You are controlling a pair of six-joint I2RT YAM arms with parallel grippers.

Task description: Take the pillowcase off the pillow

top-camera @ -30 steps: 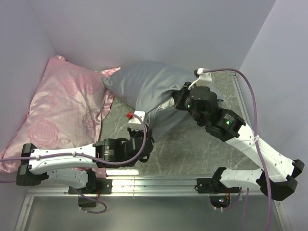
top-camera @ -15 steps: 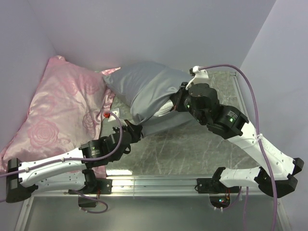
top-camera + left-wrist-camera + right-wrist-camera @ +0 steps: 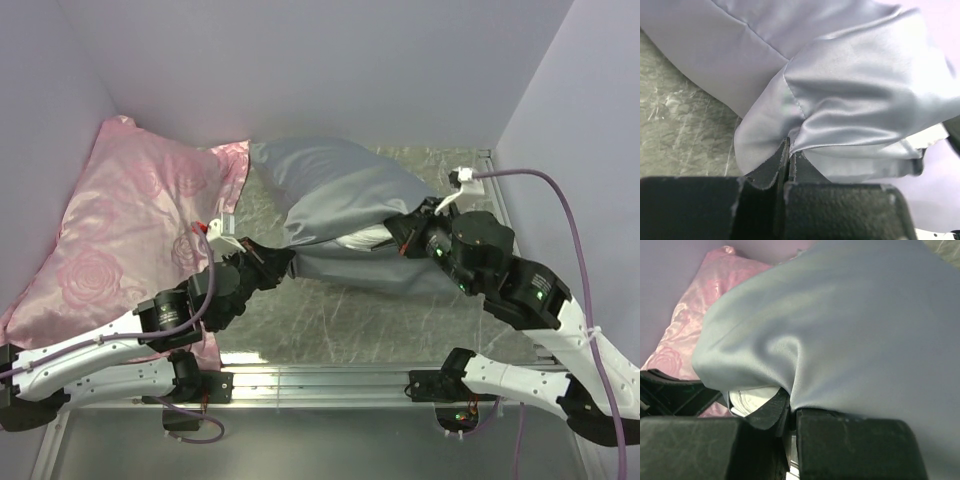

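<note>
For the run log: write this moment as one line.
left tool shut on pillowcase | right tool shut on pillowcase | pillow partly exposed | removal not done

Grey-blue pillowcase (image 3: 330,190) lies bunched, white pillow (image 3: 366,238) peeking out.

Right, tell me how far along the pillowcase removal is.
Done: the left gripper and right gripper are each shut on the smooth grey-blue fabric pillowcase near its open end. In hand: a strip of the plain white pillow shows at the opening. Left: most of it sits inside the case.
</note>
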